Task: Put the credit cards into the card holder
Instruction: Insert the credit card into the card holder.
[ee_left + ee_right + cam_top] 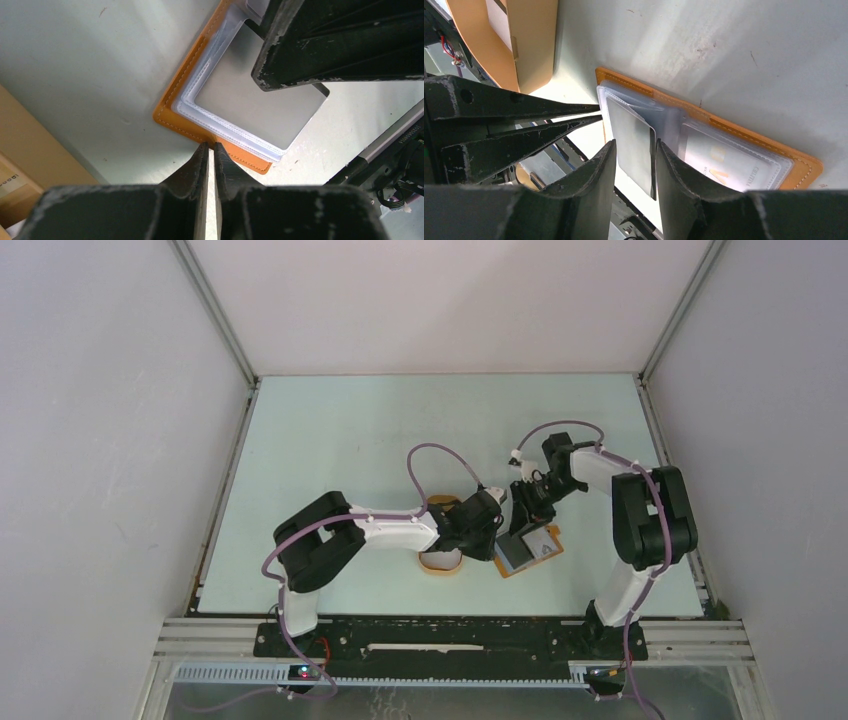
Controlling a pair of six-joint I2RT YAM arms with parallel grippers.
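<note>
The card holder (512, 571) lies open on the table, orange-tan with clear inner sleeves (172, 107) (724, 125). A grey credit card (631, 125) with a black stripe has its far end in the left sleeve. My right gripper (635, 142) is part open at the card, not yet closed on it. The same card (250, 105) shows from the left wrist under the right gripper's finger. A second card (729, 160) with yellow print sits in the other half. My left gripper (210, 146) is shut to a thin slit, and its tips touch the holder's orange edge.
An oval tan tray (440, 562) stands just left of the holder, under the left arm. It appears again at the upper left of the right wrist view (504, 45). The two grippers (497, 530) (522, 520) are close together over the holder. The table's metal front rail (395, 135) runs nearby.
</note>
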